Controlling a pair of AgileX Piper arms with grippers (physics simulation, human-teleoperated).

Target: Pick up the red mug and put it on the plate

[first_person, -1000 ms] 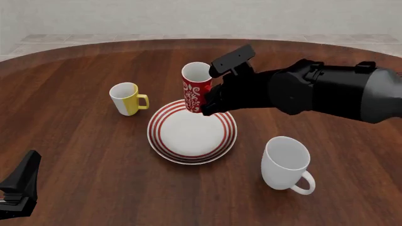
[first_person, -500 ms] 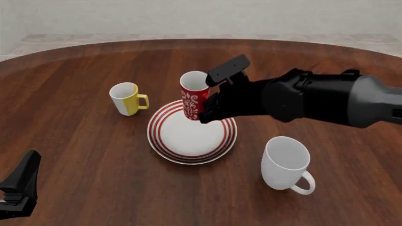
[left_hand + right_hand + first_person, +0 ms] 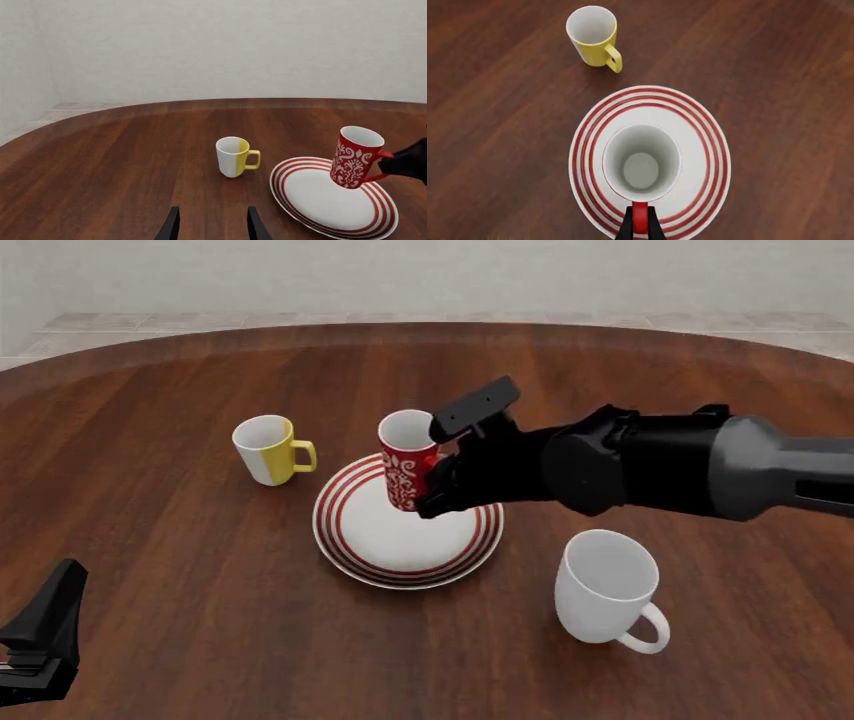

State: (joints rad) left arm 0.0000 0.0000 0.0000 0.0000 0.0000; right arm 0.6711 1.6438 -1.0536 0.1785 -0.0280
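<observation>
The red mug [image 3: 404, 464] with its white swirl pattern hangs tilted, low over the middle of the plate [image 3: 400, 552]. I cannot tell whether its base touches. My right gripper [image 3: 435, 483] reaches in from the right and is shut on the mug's red handle [image 3: 639, 216]. In the right wrist view I look down into the mug's white inside [image 3: 641, 165], with the red-ringed plate [image 3: 707, 150] all around it. The left wrist view shows the mug [image 3: 353, 156] leaning over the plate [image 3: 320, 202]. My left gripper [image 3: 212, 227] is open and empty at the near left [image 3: 40, 640].
A yellow-and-white mug [image 3: 267, 450] stands just left of the plate. A larger plain white mug [image 3: 607, 585] stands to the plate's near right, below my right arm [image 3: 667, 465]. The round wooden table's far edge [image 3: 427, 328] curves along the back.
My right gripper has carried the red mug down and slightly leftward, from above the plate's far rim to low over its middle. The left arm has not moved.
</observation>
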